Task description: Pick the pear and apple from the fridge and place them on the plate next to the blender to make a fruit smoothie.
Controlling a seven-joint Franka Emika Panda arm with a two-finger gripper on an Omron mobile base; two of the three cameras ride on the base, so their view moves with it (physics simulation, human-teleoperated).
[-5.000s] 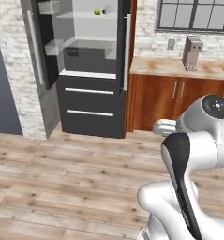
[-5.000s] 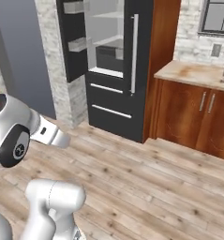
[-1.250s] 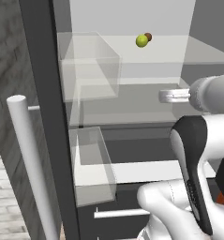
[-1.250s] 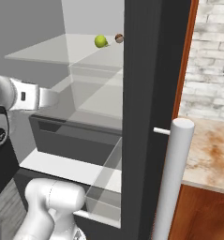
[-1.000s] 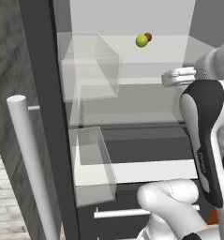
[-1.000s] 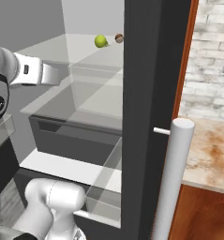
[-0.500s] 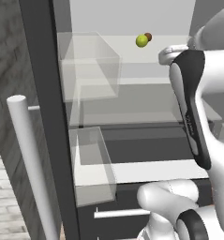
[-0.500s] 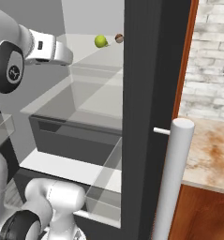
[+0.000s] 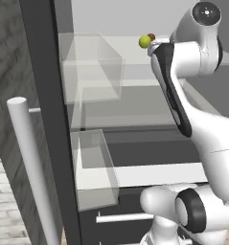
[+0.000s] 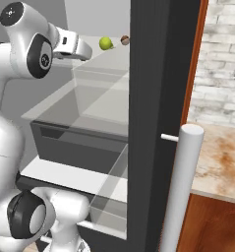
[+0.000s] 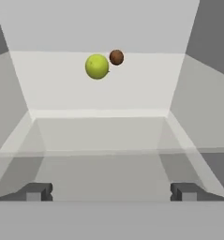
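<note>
Hand view: the gripper [image 11: 108, 191] is spread wide with nothing between its fingertips, aimed into the fridge [image 10: 156, 74] along a pale shelf [image 11: 104, 93]. Ahead of it, well apart and toward the back of that shelf, sit two small round fruits: a yellow-green one [image 11: 97, 66], nearer and slightly left of the gripper's line, and a smaller brown one [image 11: 116, 57] just behind and to its right, with a clear gap between them. Which is the pear and which the apple I cannot say for sure from shape; both look like plain balls.

The step in hand seems to be the reach for the first fruit. To do it well, I would take the green fruit first, since it is nearer and hides part of the brown one. The hand should shift a little left so the fruit centres between the fingers, travel level just above the shelf, and close only once the fingers straddle the widest part. A round fruit may roll if nudged, and could knock its neighbour away.

In the left base view a clear door bin [image 9: 89, 64] lies off to the gripper's left, and the right base view shows the dark door edge to its right; neither crosses the straight path. The shelf ahead is otherwise bare.
</note>
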